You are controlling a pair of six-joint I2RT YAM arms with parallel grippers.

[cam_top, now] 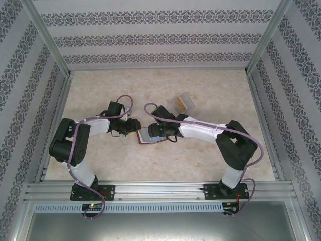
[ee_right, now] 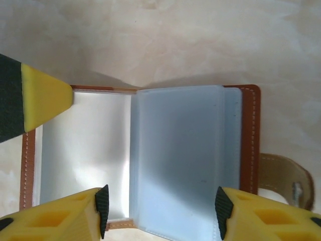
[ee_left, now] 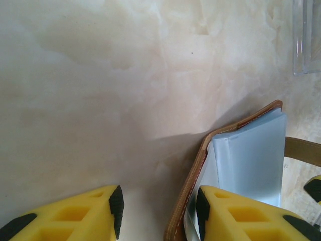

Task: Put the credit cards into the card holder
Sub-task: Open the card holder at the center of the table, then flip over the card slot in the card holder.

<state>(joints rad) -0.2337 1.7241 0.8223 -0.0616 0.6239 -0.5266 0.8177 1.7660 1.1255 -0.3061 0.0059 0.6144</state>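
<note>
Right end effector [ee_right: 160, 206], half-open, straddles the open card holder's [ee_right: 249, 140] sleeves [ee_right: 175, 150]; left end effector [ee_left: 159, 206], half-open, sits at its edge — a squeeze might crumple them.

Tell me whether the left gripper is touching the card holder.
Touching. In the left wrist view, one finger of the left gripper sits on the card holder's blue-grey inside with no gap.

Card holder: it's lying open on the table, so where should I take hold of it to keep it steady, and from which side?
Likely the stitched leather edge of the card holder, just above the strap, coming in from that outer side. The holder lies flat and open with its sleeves up, so that rim is firm, exposed and clear of the pockets.
</note>
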